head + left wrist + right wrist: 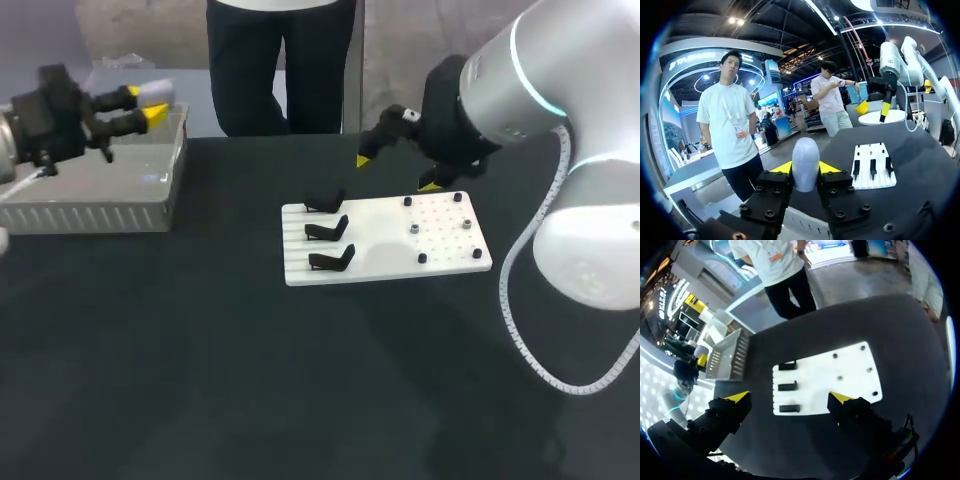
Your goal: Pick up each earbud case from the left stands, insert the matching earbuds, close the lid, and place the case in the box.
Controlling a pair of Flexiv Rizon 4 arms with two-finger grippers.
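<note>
So: earbud case [805, 164] is a smooth, pale grey-white, egg-shaped shell w/ a rounded top. Lid looks closed; no seam can be made out. It sits upright between the yellow tips of the left gripper [143, 106], both fingers pressing it from opposite sides, so the grip is closed on the case, jaws only as far apart as the case is wide. In head view that gripper hangs above the far end of the box [100, 215], not touching it.

Box is a light grey, open-topped rect. tray w/ ribbed side walls, at the table's [200, 350] far left. Its contents can't be told from these views.

White board [385, 250] lies flat near mid-table, well apart from the box. Three black stands [330, 232] sit in a row on its left part, one behind another. Right part carries several small dark studs [467, 224]; too small to say what they are.

Right gripper [396, 172] hovers over the board's far edge, fingers spread wide, holding nothing. In the right wrist view the board and stands show between and ahead of its two yellow tips.
</note>
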